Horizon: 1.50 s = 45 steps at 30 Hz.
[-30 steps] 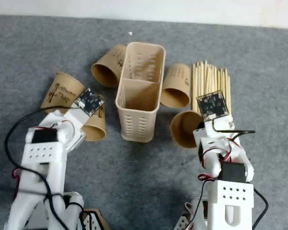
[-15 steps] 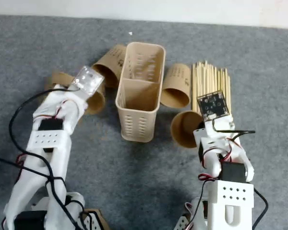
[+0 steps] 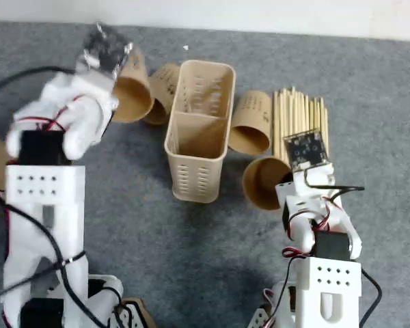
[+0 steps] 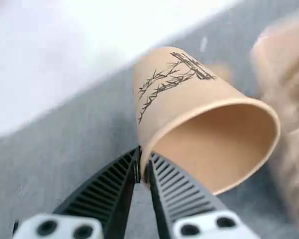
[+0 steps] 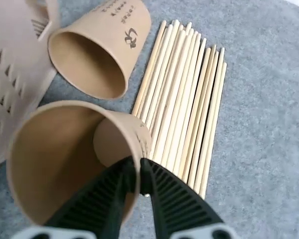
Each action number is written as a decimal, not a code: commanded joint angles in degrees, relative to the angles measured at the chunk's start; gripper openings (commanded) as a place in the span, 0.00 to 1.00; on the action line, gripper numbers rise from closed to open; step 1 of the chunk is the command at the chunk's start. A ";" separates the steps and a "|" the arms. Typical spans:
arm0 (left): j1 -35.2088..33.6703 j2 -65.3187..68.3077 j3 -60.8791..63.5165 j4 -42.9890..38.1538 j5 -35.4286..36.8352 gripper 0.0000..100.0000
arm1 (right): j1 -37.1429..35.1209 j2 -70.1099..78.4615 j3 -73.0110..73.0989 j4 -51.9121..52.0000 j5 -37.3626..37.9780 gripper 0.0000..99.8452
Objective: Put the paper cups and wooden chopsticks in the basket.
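Nothing is in the basket (image 3: 198, 130) yet: both of its compartments show bare floor, so the whole job is left, though two cups are already in hand.

The basket is a tall, pale, slotted plastic tub, standing upright with a divider across its middle.

On the basket's left, level with its far end, the left gripper (image 4: 143, 165) has its jaws clamped on the rim of the printed cup (image 4: 199, 124), one finger inside the wall and one outside. This cup looks lifted clear of the table (image 3: 212, 273), mouth turned back toward the arm, and its way to the basket is short.

At the basket's right near corner, the right gripper (image 5: 135, 172) pinches the rim of the near cup (image 5: 65, 154) in the same manner; this cup lies on its side, just beside the basket wall.

Two loose cups lie on their sides against the basket: the left loose cup (image 3: 160, 92) at the far left, partly hidden behind the printed cup, and the right loose cup (image 3: 251, 123) midway along the right side. A brown shape at the far left of the table, well apart from the basket, may be another cup.

The wooden chopsticks (image 3: 301, 116) lie in a flat, neat row to the right of the basket, beyond the right loose cup, untouched
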 commanded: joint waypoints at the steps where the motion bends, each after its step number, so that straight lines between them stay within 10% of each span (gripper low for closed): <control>1: 10.59 6.20 -26.33 13.80 5.71 0.00 | 0.48 -0.13 -2.33 -0.66 -4.66 0.00; 11: 21.93 39.78 -59.21 29.54 21.10 0.00 | 0.48 -0.40 0.13 -0.75 -7.74 0.00; 25: 18.51 34.59 -48.57 29.63 27.60 0.01 | 0.48 -0.13 1.01 -0.84 -7.65 0.00; 35: 15.16 34.59 -42.68 29.27 20.66 0.21 | 0.48 -0.13 0.92 -0.75 -7.47 0.00; 45: -12.62 33.98 -62.64 24.79 16.88 0.20 | 0.48 -0.13 0.92 -0.75 -7.47 0.00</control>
